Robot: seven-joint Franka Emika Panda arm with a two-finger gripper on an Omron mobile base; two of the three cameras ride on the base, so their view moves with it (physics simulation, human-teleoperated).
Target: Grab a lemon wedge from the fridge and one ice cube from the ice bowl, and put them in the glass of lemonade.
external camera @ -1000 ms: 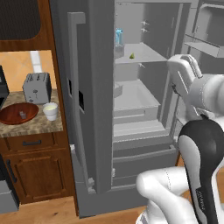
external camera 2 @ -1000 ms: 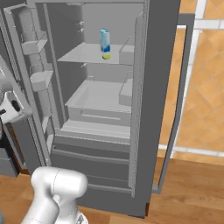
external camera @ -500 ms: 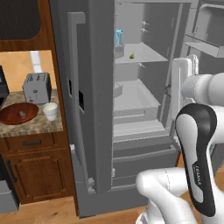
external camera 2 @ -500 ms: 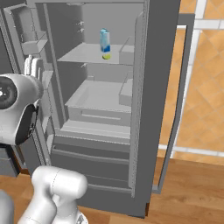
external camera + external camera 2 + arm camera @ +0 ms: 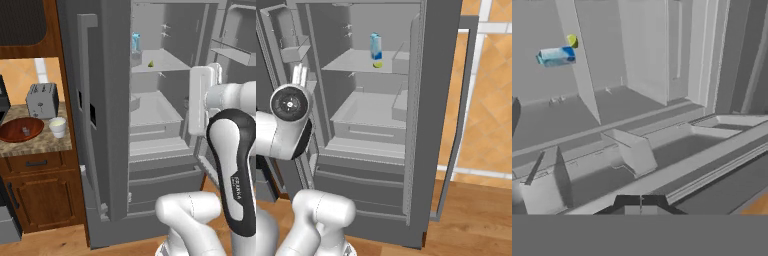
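- The gripper (image 5: 640, 200) was closed, its two dark tips pressed together with nothing between them, at the bottom of the hand view.
- It pointed into the open fridge (image 5: 115, 125), in front of the lower shelves and bins.
- In the left base view the white hand stood upright outside, in front of the open fridge.
- The lemon wedge (image 5: 150, 63) lay on the upper shelf, near its front edge, well apart from the gripper.
- A light-blue carton (image 5: 135, 42) stood on the same shelf, just behind the wedge; in the right base view the wedge (image 5: 376, 64) sat at the foot of the carton (image 5: 375, 46).
- In the hand view, which was rolled, the carton (image 5: 557, 55) appeared sideways with the wedge (image 5: 572, 40) beside it.
- On the counter (image 5: 45, 144) left of the fridge, the wooden bowl (image 5: 20, 130) sat toward the left edge, holding an ice cube (image 5: 25, 130).
- The glass of lemonade (image 5: 57, 127) stood just beside the bowl, on its right.
- A grey toaster (image 5: 41, 100) stood behind them, toward the counter's back edge.
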